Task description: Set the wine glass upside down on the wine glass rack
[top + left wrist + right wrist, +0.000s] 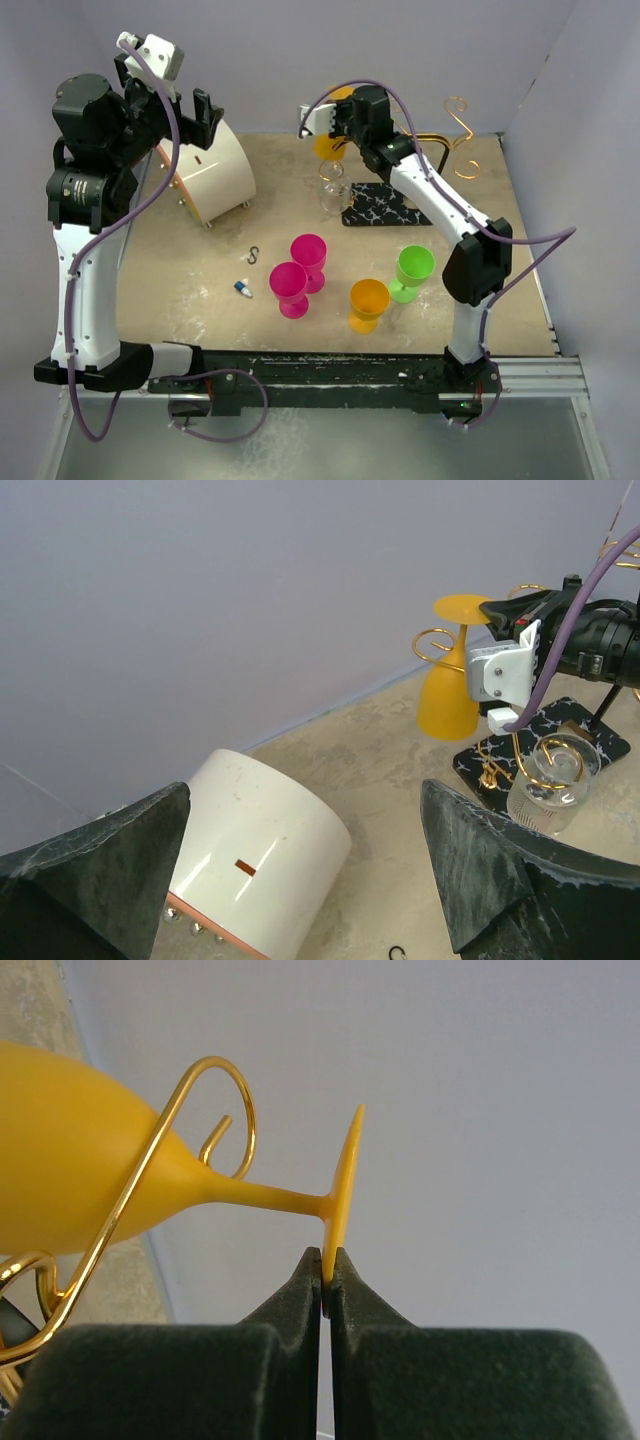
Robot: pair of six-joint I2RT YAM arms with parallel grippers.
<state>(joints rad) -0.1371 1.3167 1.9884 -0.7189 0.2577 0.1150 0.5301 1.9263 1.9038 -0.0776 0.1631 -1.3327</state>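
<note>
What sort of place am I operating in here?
Probably a robot test cell: plain lavender walls box in a beige table, the left arm and right arm sit on a metal rail at its edge, and the bright plastic wine glasses look like props.

Tan desk [200, 280]. Black marbled rack base [385, 210] lies below the right hand [325, 1272]. White cylinder [215, 175] on its side, to the hand's left. Nearer the arm bases: pink glass [309, 252], second pink glass [289, 287], orange glass [368, 303], green glass [413, 270], hook [254, 255], capsule [243, 289].
</note>
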